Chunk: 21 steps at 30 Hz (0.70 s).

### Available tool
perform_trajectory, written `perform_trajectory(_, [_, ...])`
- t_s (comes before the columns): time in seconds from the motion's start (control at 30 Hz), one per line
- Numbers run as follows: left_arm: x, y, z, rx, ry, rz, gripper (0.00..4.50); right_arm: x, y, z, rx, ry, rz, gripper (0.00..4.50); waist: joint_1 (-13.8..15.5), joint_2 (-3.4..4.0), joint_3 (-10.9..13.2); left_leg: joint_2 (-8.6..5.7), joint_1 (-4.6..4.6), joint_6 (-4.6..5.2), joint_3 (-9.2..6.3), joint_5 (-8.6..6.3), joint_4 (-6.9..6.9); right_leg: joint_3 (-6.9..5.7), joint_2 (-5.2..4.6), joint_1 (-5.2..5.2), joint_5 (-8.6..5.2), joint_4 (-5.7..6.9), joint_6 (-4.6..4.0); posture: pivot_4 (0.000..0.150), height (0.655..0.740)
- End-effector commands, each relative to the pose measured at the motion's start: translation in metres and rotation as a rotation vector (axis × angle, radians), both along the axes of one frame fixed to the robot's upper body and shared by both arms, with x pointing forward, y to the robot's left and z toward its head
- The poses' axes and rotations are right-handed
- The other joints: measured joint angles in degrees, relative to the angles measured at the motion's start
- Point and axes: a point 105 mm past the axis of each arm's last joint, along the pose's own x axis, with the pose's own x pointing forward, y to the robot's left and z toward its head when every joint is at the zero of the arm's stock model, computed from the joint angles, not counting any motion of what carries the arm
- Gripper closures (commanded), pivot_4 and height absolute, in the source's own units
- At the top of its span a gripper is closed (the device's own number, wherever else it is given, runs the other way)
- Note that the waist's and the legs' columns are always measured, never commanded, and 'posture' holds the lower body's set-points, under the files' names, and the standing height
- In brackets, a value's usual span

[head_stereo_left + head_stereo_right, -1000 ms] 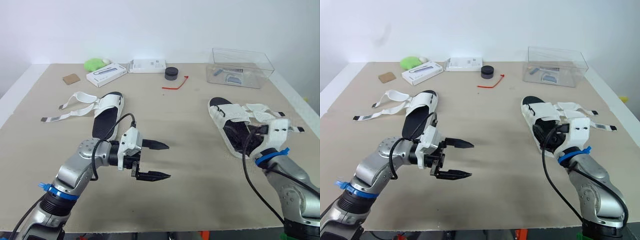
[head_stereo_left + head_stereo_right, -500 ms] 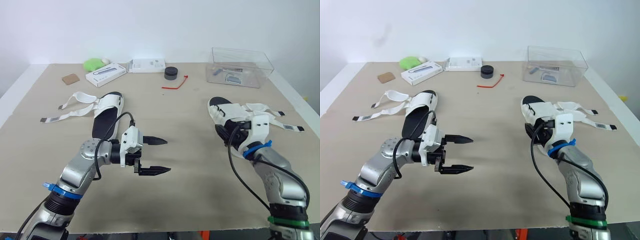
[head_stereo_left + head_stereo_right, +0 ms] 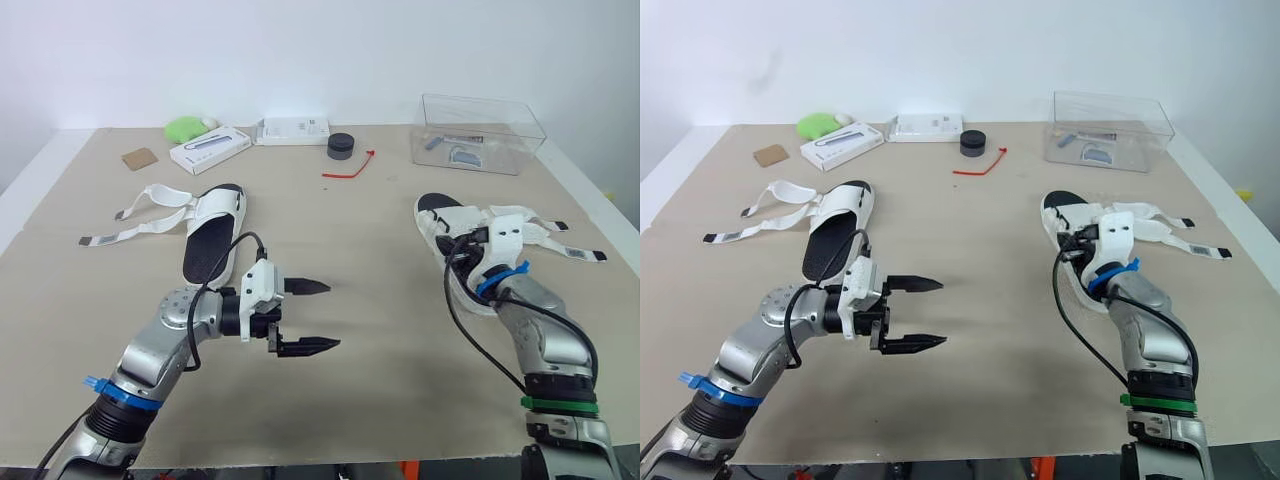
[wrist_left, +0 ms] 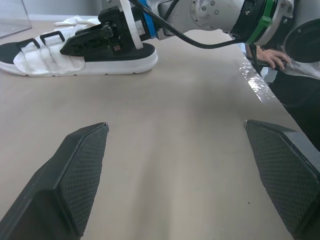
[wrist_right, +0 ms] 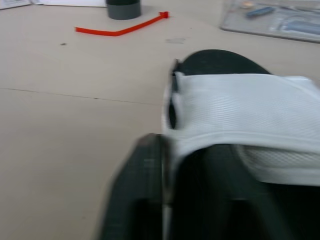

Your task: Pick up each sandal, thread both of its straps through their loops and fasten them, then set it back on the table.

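Table [image 3: 380,400], 2 sandals at mid-depth, well apart. Left sandal [image 3: 212,235] sits left of centre, with left straps [image 3: 140,215] laid flat toward the left edge. Right sandal [image 3: 447,222] sits right of centre, with right straps [image 3: 572,252] toward the right edge.

Back row, left to right: small flat square [image 3: 141,158], rounded lump [image 3: 187,128], flat box [image 3: 210,150], 2nd flat box [image 3: 293,131], short cylinder [image 3: 340,146], clear bin [image 3: 480,135] with small items in it.

Thin strip [image 3: 350,166] lies just in front of the cylinder. Left gripper [image 3: 310,317] is over bare table between the sandals, nearer the front edge.
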Motion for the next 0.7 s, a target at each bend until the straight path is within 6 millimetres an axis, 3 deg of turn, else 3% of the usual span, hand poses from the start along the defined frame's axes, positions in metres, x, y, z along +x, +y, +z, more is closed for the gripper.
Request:
perform_trajectory(0.03, [-0.004,-0.001,0.009,-0.017,-0.049,-0.004,0.0,0.001,0.004,0.015,-0.006,-0.059,0.012,4.47,0.0,0.0,0.0,0.0,0.0,0.0,0.01,0.0,0.0,0.01,0.0,0.0,0.02,0.0,0.01,0.15,0.74])
perform_trajectory(0.2, [-0.003,-0.002,0.009,-0.026,-0.045,0.007,0.0,0.0,0.011,0.012,-0.002,-0.049,0.045,4.47,0.0,0.0,0.0,0.0,0.01,0.0,0.04,0.0,0.0,0.03,0.0,0.0,0.02,0.0,0.02,0.15,0.74])
perform_trajectory(0.3, [0.004,0.003,0.014,-0.047,-0.047,0.037,0.0,-0.008,0.031,0.019,-0.009,-0.046,0.209,4.47,0.0,0.0,0.0,0.02,0.02,0.0,0.04,0.0,0.0,0.03,0.02,0.0,0.03,0.0,0.01,0.15,0.74])
perform_trajectory(0.4, [0.012,0.016,0.018,-0.025,-0.084,0.049,0.0,-0.039,0.073,0.027,-0.049,-0.009,0.581,4.47,-0.2,0.0,0.0,0.09,0.01,0.01,0.06,-0.01,0.0,0.06,0.12,-0.05,0.04,0.0,-0.01,0.15,0.74])
perform_trajectory(0.47, [0.013,0.022,0.018,-0.009,-0.1,0.046,0.0,-0.057,0.088,0.024,-0.089,0.031,0.744,4.47,-0.2,0.01,0.0,0.13,0.01,0.03,0.03,-0.02,-0.01,0.03,0.18,-0.06,0.03,-0.01,-0.04,0.15,0.74])
perform_trajectory(0.63, [0.016,0.035,0.017,0.045,-0.144,0.017,0.0,-0.111,0.113,0.0,-0.229,0.181,1.174,4.47,0.1,-0.02,0.0,0.23,-0.03,0.1,-0.04,-0.07,0.0,-0.09,0.26,-0.06,-0.03,-0.05,-0.12,0.15,0.74])
perform_trajectory(0.7, [0.017,0.039,0.017,0.059,-0.158,0.014,0.0,-0.118,0.115,-0.006,-0.275,0.198,1.252,4.47,0.1,-0.04,0.0,0.23,-0.04,0.09,-0.04,-0.08,0.02,-0.1,0.24,-0.06,-0.02,-0.07,-0.12,0.15,0.74])
